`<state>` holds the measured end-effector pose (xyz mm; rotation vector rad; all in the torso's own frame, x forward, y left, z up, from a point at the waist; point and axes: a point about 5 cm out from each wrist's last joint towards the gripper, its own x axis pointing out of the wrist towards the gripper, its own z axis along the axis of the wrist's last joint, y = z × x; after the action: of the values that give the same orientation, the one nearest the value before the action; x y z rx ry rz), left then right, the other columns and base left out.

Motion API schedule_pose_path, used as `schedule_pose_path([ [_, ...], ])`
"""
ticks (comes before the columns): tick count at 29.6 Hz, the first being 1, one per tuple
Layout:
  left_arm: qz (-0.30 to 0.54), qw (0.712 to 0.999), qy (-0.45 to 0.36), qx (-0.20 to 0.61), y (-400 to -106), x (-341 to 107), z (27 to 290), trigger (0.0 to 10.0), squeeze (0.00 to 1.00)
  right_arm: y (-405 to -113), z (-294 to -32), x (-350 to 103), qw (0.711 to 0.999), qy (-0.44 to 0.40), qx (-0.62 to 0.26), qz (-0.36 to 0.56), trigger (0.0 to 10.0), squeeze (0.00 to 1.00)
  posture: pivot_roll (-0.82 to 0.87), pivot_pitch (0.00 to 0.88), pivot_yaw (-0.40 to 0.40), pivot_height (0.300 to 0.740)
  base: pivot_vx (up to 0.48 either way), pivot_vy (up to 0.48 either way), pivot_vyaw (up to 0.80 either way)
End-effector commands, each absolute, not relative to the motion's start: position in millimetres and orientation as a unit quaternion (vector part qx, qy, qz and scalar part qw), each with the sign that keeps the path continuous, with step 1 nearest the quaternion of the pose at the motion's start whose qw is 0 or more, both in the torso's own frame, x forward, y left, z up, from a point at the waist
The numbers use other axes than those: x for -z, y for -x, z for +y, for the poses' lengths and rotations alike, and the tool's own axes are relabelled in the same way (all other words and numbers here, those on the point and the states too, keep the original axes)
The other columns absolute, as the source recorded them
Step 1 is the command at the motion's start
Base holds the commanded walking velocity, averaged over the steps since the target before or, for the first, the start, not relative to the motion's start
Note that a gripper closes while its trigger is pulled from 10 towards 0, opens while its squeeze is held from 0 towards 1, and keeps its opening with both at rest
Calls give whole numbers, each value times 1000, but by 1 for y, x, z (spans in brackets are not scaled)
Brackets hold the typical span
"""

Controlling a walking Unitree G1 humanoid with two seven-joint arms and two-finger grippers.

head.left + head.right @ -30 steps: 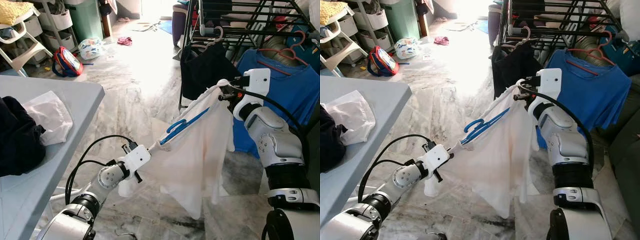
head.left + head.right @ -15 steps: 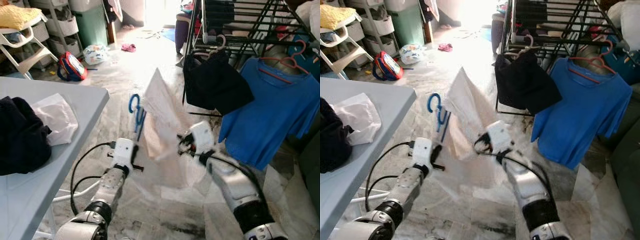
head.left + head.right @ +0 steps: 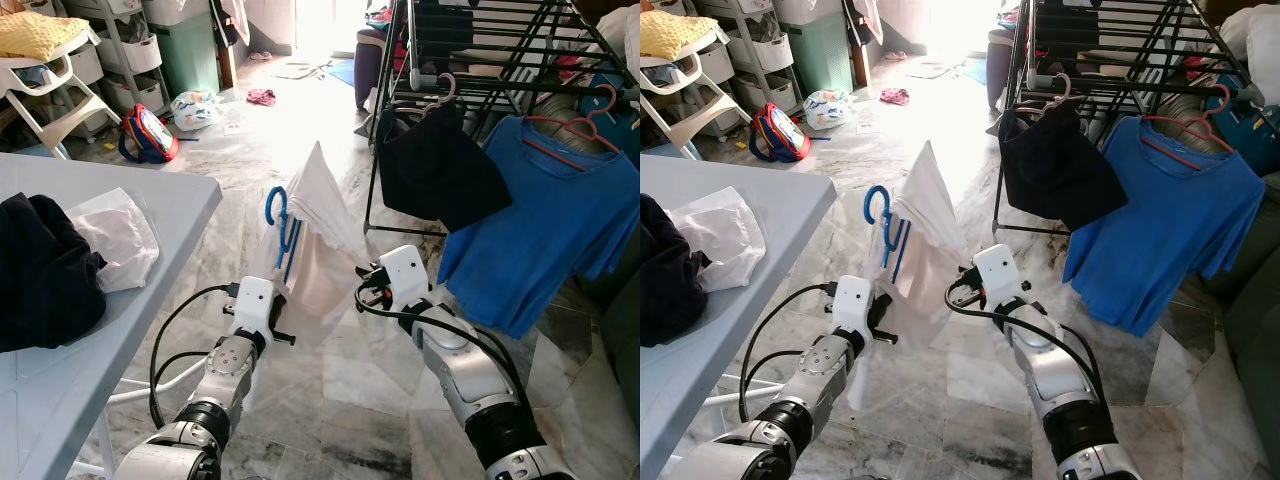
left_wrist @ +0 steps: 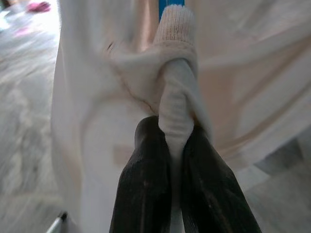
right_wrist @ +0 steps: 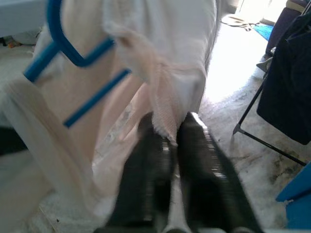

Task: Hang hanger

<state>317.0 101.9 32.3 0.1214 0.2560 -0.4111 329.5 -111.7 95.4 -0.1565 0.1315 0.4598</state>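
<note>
White fabric, a garment (image 3: 315, 235) carrying a blue hanger (image 3: 281, 225), hangs above the marble floor (image 3: 270, 150) between both arms, in front of the robot. The left end effector (image 4: 176, 145) is pressed together on a bunched fold of the white garment at its lower left edge. The right end effector (image 5: 171, 141) pinches a ribbed edge of the same garment on the opposite side. The hanger's hook stands upright, just left of the garment's peak. A black drying rack (image 3: 480, 50) stands beyond to the right, holding a blue shirt (image 3: 545, 225) and a black garment (image 3: 435, 170). A grey bench (image 3: 150, 200) with clothing stands to the left.
</note>
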Motion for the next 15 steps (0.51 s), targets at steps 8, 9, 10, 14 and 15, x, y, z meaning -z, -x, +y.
schedule_pose_path([
  [8, 135, 962, -79, 226, -308, -23, 106, 10000, 0, -319, -120, -81, 945, 172, -270, 64, 10000, 1000, -25, 101, 2, 740, 0, 0, 0],
  [9, 139, 961, -81, 226, -307, -22, 107, 10000, 0, -318, -122, -78, 942, 184, -274, 64, 10000, 1000, -25, 101, 2, 740, 0, 0, 0],
  [10, 142, 960, -85, 225, -306, -20, 107, 10000, 0, -317, -125, -76, 941, 194, -271, 65, 10000, 1000, -27, 97, 2, 740, 0, 0, 0],
  [14, 155, 959, -83, 223, -299, -13, 109, 10000, 0, -310, -127, -63, 944, 188, -263, 65, 10000, 1000, -28, 92, -2, 740, 0, 0, 0],
  [15, 158, 958, -83, 223, -297, -11, 109, 10000, 0, -308, -127, -59, 946, 186, -258, 66, 10000, 1000, -28, 92, -2, 740, 0, 0, 0],
])
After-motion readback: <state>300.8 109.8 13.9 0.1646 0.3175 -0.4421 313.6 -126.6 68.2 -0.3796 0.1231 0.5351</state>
